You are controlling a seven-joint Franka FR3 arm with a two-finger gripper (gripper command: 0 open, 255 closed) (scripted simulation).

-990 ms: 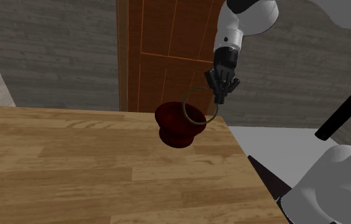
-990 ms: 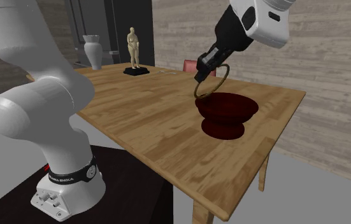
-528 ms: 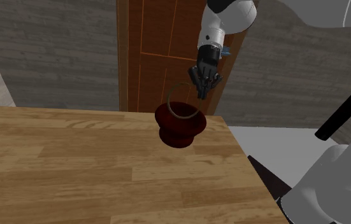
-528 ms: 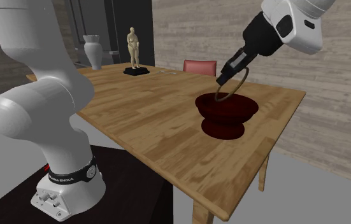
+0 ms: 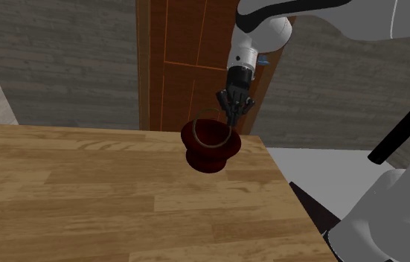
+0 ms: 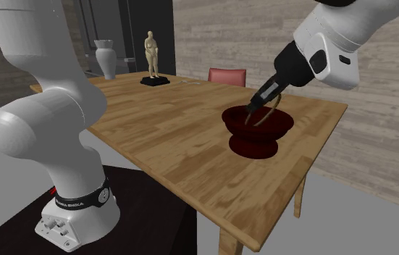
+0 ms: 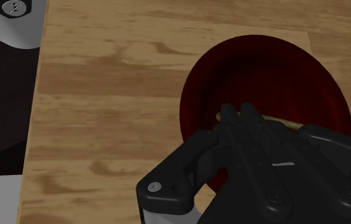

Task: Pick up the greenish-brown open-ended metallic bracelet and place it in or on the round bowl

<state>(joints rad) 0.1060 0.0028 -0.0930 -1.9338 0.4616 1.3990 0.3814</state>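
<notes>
A dark red round bowl (image 5: 207,159) stands near the far corner of the wooden table (image 5: 84,193). My black gripper (image 5: 232,112) hangs just above the bowl's far rim, shut on a thin greenish-brown open-ended bracelet (image 5: 196,123). The ring hangs tilted over the bowl's mouth, its lower part dipping inside. In the second exterior view the gripper (image 6: 254,107) holds the bracelet (image 6: 261,124) down into the bowl (image 6: 252,146). In the wrist view the fingers (image 7: 239,119) meet on a short olive strip of the bracelet (image 7: 282,121) over the bowl's hollow (image 7: 257,63).
An orange-brown wooden door (image 5: 188,59) rises behind the table. At the table's far end stand a small figurine (image 6: 151,58) and a pale vase (image 6: 106,58), with a red chair back (image 6: 227,74) beyond. The table edge runs close to the bowl.
The gripper has carried the bracelet toward the shoulder view's left and downward. The ring, earlier beside and above the bowl, now hangs over its mouth and dips in.
</notes>
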